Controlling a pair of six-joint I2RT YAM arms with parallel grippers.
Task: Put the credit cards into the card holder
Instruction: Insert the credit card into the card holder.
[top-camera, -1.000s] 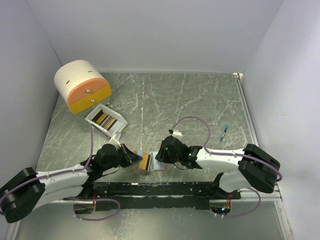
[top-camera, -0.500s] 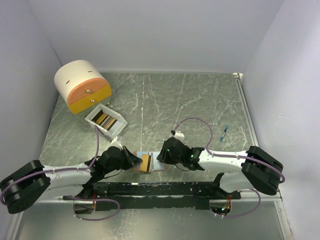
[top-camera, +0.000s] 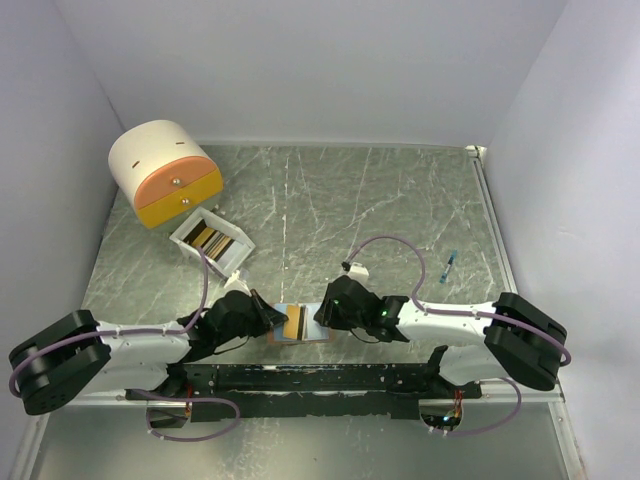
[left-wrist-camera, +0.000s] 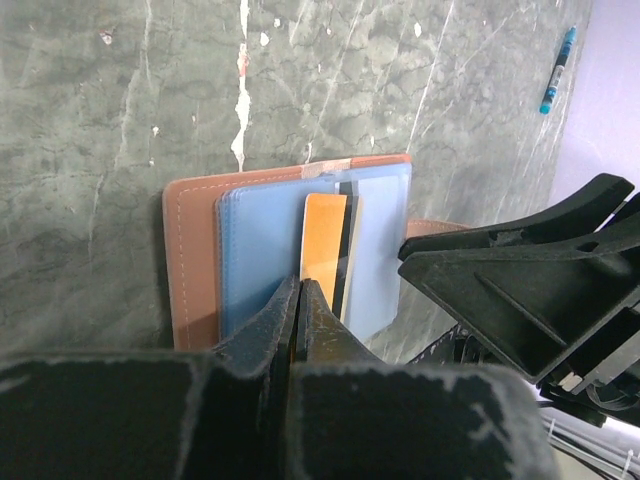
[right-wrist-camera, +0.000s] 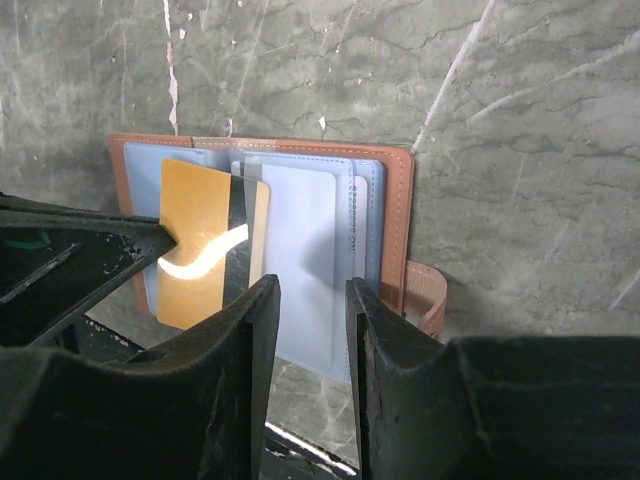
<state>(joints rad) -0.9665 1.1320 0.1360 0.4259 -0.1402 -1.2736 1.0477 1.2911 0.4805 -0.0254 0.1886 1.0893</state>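
Note:
The card holder lies open near the table's front edge, salmon-brown outside and pale blue inside. A tan-orange credit card with a black stripe lies partly in its left pockets. My left gripper is shut on that card's left edge, over the holder's left half. Over the holder's right pockets my right gripper stands open, with only the blue pocket showing between its jaws. More credit cards lie in a white box.
The small white open box stands at the middle left, and the round cream-and-orange drawer unit stands behind it. A blue pen lies at the right. White walls close the table in on three sides. A black rail runs along the front.
My left gripper has moved down a little, and the orange card is still over the blue pockets. The right gripper has shifted only slightly.

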